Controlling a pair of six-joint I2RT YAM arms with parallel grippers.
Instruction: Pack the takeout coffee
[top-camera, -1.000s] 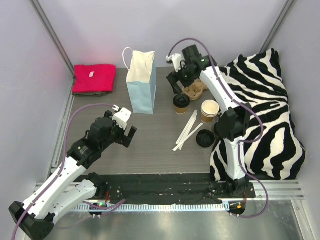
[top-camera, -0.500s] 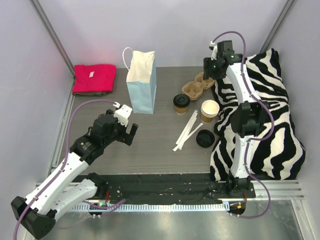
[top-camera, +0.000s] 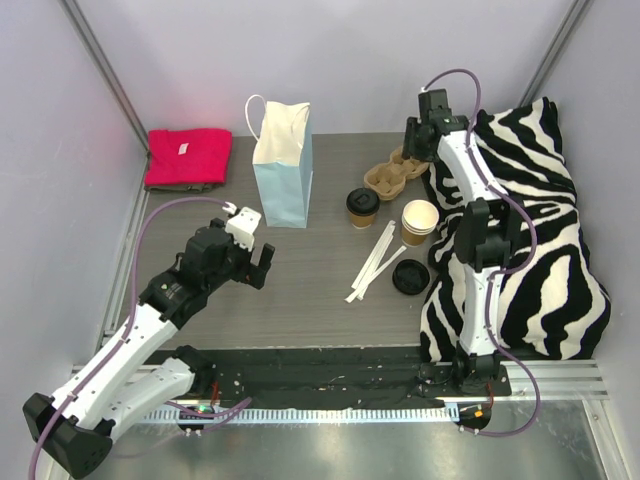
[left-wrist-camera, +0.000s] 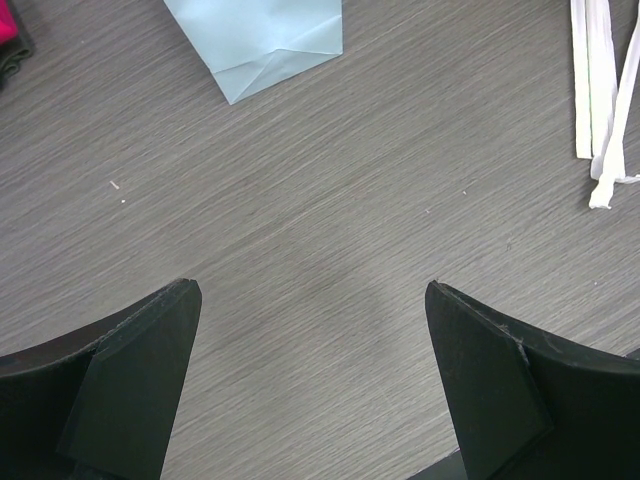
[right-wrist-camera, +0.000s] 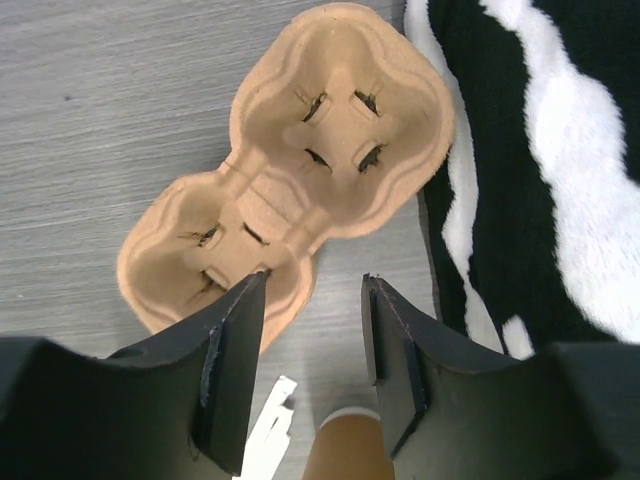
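The coffee cup (top-camera: 362, 207) with its black lid on stands upright on the grey table (left-wrist-camera: 330, 200). It is between the light blue paper bag (top-camera: 283, 165) and an open cup (top-camera: 419, 222) that has no lid, and it is just in front of the brown cup carrier (right-wrist-camera: 300, 170). No gripper touches it. The left gripper (left-wrist-camera: 310, 290) hangs over a bare part of the table, well apart from the coffee cup. Its two fingers are spread wide and there is nothing between them. In the left wrist view, the bottom of the bag shows at the upper edge and some white sticks (top-camera: 375, 262) at the right. The right gripper (right-wrist-camera: 314, 278) is at the far side of the table, above the near edge of the carrier. Its fingers are parted with a clear gap and they hold nothing. The carrier lies flat with both pockets empty, and its right side is just beside the zebra-striped blanket (right-wrist-camera: 540, 150). A loose black lid (top-camera: 410, 276) lies flat on the table near the blanket's edge, in front of the open cup, and the white sticks lie slanted just to its left. The bag stands upright with its mouth open. A red folded cloth (top-camera: 187, 157) lies in the far left corner.
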